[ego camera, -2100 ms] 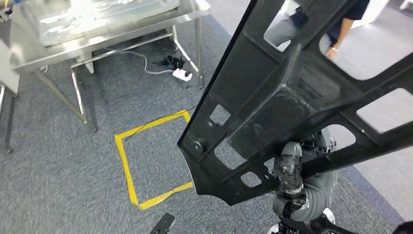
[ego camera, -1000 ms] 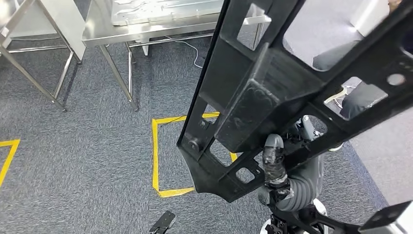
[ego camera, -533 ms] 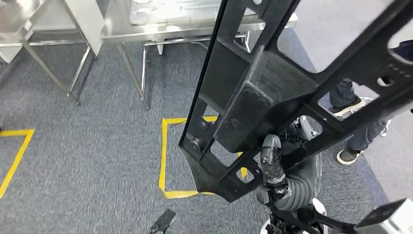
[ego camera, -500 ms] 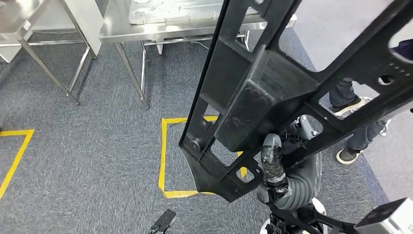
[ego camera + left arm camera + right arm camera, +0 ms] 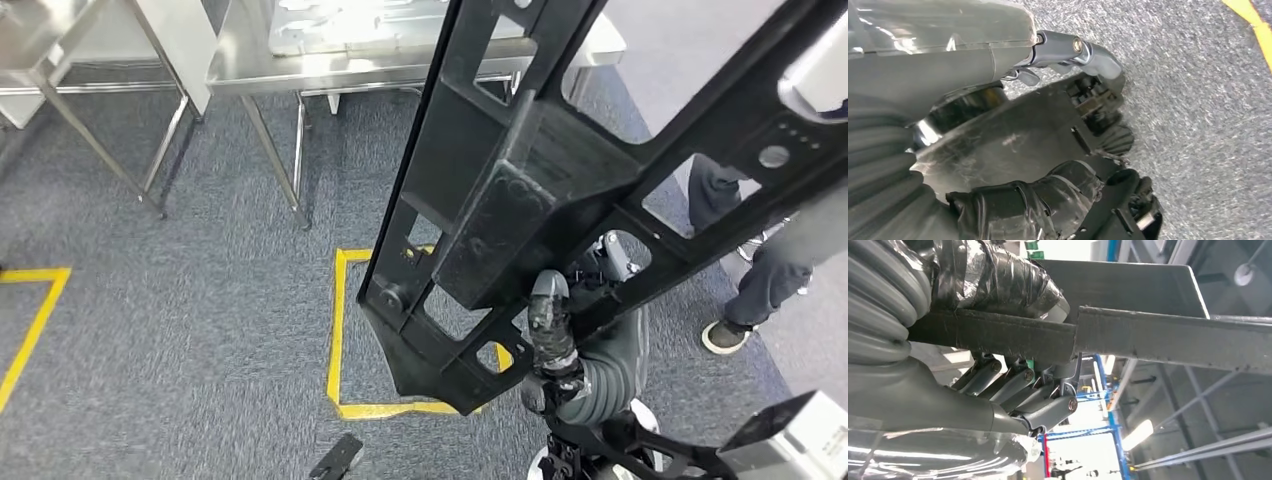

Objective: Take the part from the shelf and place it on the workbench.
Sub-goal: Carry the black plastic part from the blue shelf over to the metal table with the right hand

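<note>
The part (image 5: 520,200) is a large black plastic frame with square cut-outs, held up in front of me and tilted. My right hand (image 5: 556,338) grips one of its lower ribs from beneath, taped thumb on the near face. In the right wrist view the thumb (image 5: 998,280) lies over the part's edge (image 5: 1148,335) and the fingers (image 5: 1018,385) curl under it. The workbench (image 5: 270,70), a steel table, stands ahead at the top. My left hand (image 5: 1058,115) holds a black plastic piece over the carpet, between its thumb and fingers.
A second steel table (image 5: 60,40) stands at the far left. A yellow tape square (image 5: 338,330) marks the grey carpet below the part, with more tape (image 5: 30,320) at the left. A person's legs (image 5: 745,290) stand close on the right.
The whole view has swung as I turn, so the steel table now sits ahead at the top. The part stays in my right hand. The person's legs have shifted at the right.
</note>
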Available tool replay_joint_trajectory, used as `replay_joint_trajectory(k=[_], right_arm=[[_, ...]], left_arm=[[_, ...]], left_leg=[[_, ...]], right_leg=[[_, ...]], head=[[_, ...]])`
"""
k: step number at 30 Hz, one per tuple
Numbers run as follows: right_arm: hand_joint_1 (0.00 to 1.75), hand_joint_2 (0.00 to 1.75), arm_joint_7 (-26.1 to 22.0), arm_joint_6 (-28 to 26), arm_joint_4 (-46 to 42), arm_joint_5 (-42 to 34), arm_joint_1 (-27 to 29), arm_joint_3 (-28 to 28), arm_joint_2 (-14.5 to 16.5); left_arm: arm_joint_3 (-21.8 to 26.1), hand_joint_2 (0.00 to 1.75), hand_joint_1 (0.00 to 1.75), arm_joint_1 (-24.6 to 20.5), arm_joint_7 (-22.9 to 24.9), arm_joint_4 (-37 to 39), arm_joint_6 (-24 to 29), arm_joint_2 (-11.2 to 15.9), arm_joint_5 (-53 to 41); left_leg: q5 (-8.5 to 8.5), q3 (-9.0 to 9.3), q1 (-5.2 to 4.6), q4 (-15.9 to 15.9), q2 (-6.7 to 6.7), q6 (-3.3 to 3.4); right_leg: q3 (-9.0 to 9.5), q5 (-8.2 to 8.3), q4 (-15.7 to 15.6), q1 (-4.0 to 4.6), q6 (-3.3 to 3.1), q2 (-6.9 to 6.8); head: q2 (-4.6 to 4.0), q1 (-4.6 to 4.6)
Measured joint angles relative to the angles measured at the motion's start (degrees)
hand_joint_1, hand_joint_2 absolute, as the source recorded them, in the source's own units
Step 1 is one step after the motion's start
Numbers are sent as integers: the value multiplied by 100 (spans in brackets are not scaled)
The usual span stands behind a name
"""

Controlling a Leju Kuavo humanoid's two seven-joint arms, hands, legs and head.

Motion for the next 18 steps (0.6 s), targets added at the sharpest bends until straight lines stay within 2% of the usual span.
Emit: replay_joint_trajectory(k=[1, 2, 3, 4, 5, 6, 7, 8, 9, 10, 12, 13, 14, 15, 16, 17, 18], right_arm=[[175, 175, -4, 2, 5, -12, -4, 0, 3], [175, 175, -10, 5, 10, -23, -10, 0, 5], [175, 175, -18, 13, 13, -31, -18, 0, 8], [175, 175, -25, 22, 18, -34, -21, 0, 9], [175, 175, -33, 32, 25, -38, -21, 0, 9], [175, 175, -43, 42, 33, -39, -19, 0, 9], [175, 175, -54, 47, 43, -40, -15, 0, 9], [175, 175, -67, 52, 52, -40, -13, 0, 9], [175, 175, -79, 61, 60, -40, -13, 1, 9], [175, 175, -87, 73, 72, -41, -15, 2, 11], [175, 175, -93, 96, 112, -49, -23, 16, 13], [175, 175, -94, 103, 138, -57, -32, 26, 19], [175, 175, -96, 105, 162, -64, -41, 36, 29], [175, 175, -103, 105, 185, -72, -59, 44, 47], [175, 175, -115, 104, 201, -73, -76, 46, 71], [175, 175, -141, 101, 220, -74, -89, 49, 94], [175, 175, -174, 98, 239, -75, -99, 57, 115]], left_arm=[[0, 175, 0, 5, -3, 2, 0, 7, 1], [0, 175, 0, 2, -5, 4, 0, 16, 3], [0, 175, 0, -8, -8, 5, 0, 24, 7], [0, 175, 0, -18, -11, 7, -1, 28, 12], [0, 175, 0, -25, -14, 8, -1, 31, 19], [0, 175, 0, -22, -17, 9, -2, 32, 26], [0, 175, 0, -8, -24, 9, -4, 32, 32], [0, 175, 0, 11, -36, 9, -7, 33, 42], [0, 175, 0, 30, -56, 9, -9, 33, 59], [0, 175, 0, 48, -87, 9, -13, 35, 80], [0, 175, 0, 68, -151, 13, -21, 43, 131], [0, 175, 0, 72, -177, 16, -33, 52, 147], [0, 175, 0, 75, -193, 21, -46, 63, 160], [0, 175, 0, 75, -205, 26, -61, 78, 173], [0, 175, 0, 74, -213, 32, -72, 97, 184], [0, 175, 0, 76, -219, 36, -80, 110, 193], [0, 175, 0, 80, -222, 39, -84, 121, 201]], left_leg=[[-45, 107, 5, -45, -15, 44], [-95, 229, 16, -90, -32, 92], [-153, 359, 24, -123, -50, 136], [-212, 459, 30, -145, -57, 167], [-277, 543, 31, -151, -75, 185], [-347, 624, 30, -153, -95, 191], [-425, 714, 30, -154, -118, 188], [-512, 816, 32, -155, -141, 182], [-599, 922, 36, -155, -158, 172], [-700, 1027, 39, -156, -170, 158], [-900, 1203, 30, -171, -184, 114], [-1000, 1288, 21, -220, -185, 82], [-1029, 1372, 9, -233, -182, 47], [-995, 1404, 0, -193, -177, 14], [-884, 1375, -1, -46, -165, -11], [-698, 1225, 1, 285, -146, -41], [-557, 982, 11, 665, -128, -70]], right_leg=[[-18, 59, 151, -10, 32, 0], [-125, 136, 402, -14, 53, 7], [-319, 186, 726, -18, 67, 19], [-598, 173, 1062, -18, 64, 36], [-892, 67, 1349, -10, 67, 49], [-1158, -110, 1551, -5, 74, 58], [-1369, -300, 1623, 1, 84, 62], [-1512, -435, 1557, 5, 93, 64], [-1581, -444, 1379, 7, 94, 65], [-1600, -189, 1065, 10, 83, 65], [-1566, 640, 446, 20, 39, 68], [-1530, 972, 250, 33, 16, 77], [-1488, 1083, 171, 34, -9, 89], [-1409, 1036, 160, 29, -41, 102], [-1333, 992, 130, 19, -70, 114], [-1226, 930, 93, 1, -104, 110], [-1107, 863, 65, -5, -134, 101]], head=[[0, 4], [1, 9], [1, 25], [1, 49], [1, 71], [1, 86], [1, 95], [1, 96], [1, 98], [1, 104], [1, 128], [1, 140], [1, 149], [1, 156], [1, 153], [1, 146], [1, 131]])
